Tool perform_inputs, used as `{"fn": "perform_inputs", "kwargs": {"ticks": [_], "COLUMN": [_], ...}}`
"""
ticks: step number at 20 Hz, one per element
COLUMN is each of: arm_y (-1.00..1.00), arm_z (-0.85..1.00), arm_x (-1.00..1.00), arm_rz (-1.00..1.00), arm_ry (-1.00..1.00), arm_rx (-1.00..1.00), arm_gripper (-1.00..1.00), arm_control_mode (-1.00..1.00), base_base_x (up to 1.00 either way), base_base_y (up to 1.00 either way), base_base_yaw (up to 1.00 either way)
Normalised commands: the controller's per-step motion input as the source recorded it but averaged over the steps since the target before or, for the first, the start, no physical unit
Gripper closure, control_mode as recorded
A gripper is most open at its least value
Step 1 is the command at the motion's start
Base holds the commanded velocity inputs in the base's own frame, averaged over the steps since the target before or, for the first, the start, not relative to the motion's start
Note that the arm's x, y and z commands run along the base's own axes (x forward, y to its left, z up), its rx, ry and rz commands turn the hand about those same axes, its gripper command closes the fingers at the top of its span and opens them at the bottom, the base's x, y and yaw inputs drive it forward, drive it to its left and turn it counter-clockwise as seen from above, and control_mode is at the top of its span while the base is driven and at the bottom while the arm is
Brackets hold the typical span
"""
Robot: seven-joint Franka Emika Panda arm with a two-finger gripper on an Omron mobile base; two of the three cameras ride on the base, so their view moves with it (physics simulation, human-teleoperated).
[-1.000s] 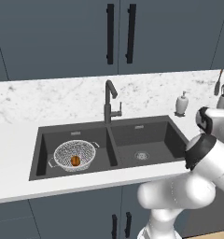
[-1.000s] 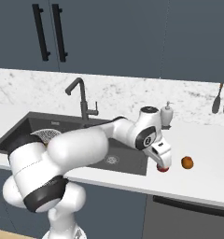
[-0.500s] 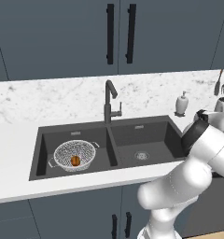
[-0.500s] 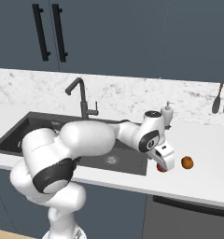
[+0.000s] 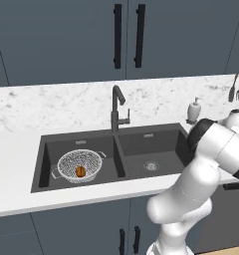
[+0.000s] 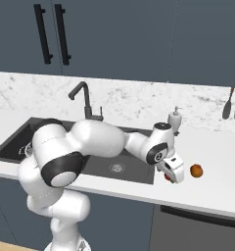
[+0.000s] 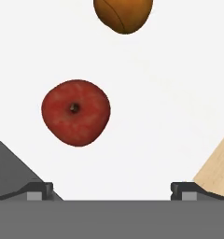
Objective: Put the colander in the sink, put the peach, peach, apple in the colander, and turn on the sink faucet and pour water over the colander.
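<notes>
Hovering with jaws wide apart, the white two-finger gripper point(image 6: 171, 172) looks down on the small round red apple point(image 7: 75, 112), left of centre beneath it; shifting sideways before descending should centre the grasp.

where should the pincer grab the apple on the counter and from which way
Grip the apple across its widest middle, coming straight down from above. In the hand view its stem dimple faces up, so it sits upright with rounded flanks free on the white counter. The open pincer probably needs centring first; the peach lies apart.
</notes>
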Motion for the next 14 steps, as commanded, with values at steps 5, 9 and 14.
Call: {"fn": "perform_inputs", "kwargs": {"ticks": [5,9,14], "arm_y": [-0.07,-0.04,-0.11], "arm_z": [-0.12,-0.10,-0.18], "arm_x": [0.22,0.25,0.21], "arm_rz": [0.00,0.00,0.00], "arm_ry": [0.00,0.00,0.00], "arm_rx": [0.00,0.00,0.00], "arm_gripper": [-1.00,-1.00,-1.00], "arm_control_mode": [-1.00,-1.00,-1.00], "base_base_x": [0.00,0.00,0.00], "base_base_y": [0.00,0.00,0.00], "base_base_yaw": [0.00,0.00,0.00]}}
